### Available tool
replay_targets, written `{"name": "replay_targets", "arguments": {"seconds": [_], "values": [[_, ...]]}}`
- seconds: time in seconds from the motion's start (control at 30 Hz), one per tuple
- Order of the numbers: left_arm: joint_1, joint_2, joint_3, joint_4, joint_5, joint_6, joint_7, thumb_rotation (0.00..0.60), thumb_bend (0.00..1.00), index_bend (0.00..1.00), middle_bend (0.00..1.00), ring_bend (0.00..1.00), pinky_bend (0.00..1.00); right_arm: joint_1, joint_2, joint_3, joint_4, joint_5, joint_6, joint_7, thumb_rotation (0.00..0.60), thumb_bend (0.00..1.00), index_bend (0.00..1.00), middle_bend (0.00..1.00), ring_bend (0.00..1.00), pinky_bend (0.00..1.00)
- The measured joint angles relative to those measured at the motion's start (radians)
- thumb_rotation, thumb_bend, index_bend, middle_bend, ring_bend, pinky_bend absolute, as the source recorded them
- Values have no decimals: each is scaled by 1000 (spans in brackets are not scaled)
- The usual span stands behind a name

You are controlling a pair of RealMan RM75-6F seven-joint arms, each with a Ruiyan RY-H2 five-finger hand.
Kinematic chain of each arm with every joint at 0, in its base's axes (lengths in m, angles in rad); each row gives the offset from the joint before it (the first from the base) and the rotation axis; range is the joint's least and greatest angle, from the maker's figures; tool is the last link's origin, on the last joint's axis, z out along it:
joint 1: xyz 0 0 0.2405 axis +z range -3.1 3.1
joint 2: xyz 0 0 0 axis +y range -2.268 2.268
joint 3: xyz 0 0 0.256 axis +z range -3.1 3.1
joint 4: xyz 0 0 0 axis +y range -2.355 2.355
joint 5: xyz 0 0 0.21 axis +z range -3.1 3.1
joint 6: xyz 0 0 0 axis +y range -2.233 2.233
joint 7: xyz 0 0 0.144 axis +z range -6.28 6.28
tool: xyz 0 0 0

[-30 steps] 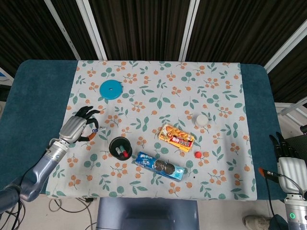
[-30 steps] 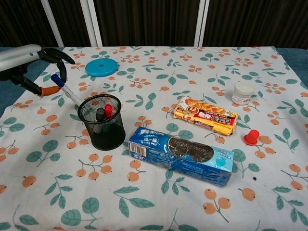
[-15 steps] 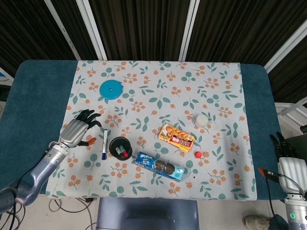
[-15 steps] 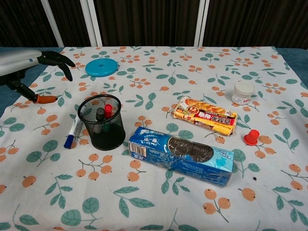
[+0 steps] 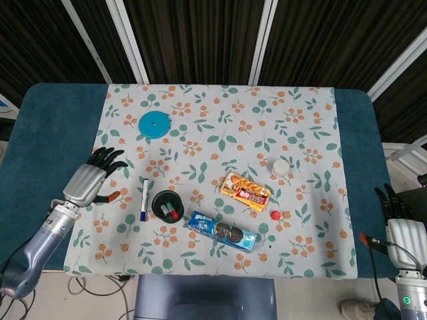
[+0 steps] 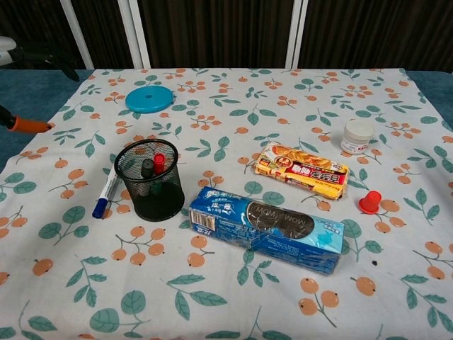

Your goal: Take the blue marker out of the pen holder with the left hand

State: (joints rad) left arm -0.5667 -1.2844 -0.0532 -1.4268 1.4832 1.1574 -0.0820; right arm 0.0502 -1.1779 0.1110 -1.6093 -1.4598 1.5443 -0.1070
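Blue marker (image 5: 144, 199) lies on cloth just left of pen holder (image 5: 166, 203), i.e. extracted. Left hand (image 5: 87, 181) empty, fingers spread, apart from marker. Task appears essentially complete.

one blue marker (image 5: 144, 199), one pen holder (image 5: 166, 203) with two markers (image 6: 153, 166), two snack packs (image 5: 222, 231), one blue disc (image 5: 155, 124), one jar (image 5: 281, 167), one red cap (image 5: 275, 215)

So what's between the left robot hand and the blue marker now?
Nothing but bare floral tablecloth between the left robot hand and the blue marker, shown in the head view.
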Motion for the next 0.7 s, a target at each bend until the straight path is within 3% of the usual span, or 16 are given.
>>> {"name": "replay_targets", "arguments": {"seconds": [0.17, 0.3, 0.5, 0.7], "values": [[77, 61, 2, -152, -40, 102, 199, 600, 189, 170, 24, 0, 0, -1, 0, 0, 0, -3, 3, 0, 600, 120, 100, 33, 151, 241], [186, 105, 22, -253, -50, 252, 286, 600, 188, 164, 21, 0, 0, 0, -1, -1, 1, -4, 3, 1, 600, 120, 99, 33, 151, 241], [376, 148, 96, -287, -28, 430, 265, 600, 188, 164, 14, 0, 0, -1, -3, -1, 4, -13, 10, 4, 600, 119, 95, 33, 151, 241], [431, 161, 112, -262, -9, 467, 183, 600, 183, 157, 6, 0, 0, 1, -4, -2, 11, -21, 12, 10, 600, 119, 95, 33, 151, 241]]}}
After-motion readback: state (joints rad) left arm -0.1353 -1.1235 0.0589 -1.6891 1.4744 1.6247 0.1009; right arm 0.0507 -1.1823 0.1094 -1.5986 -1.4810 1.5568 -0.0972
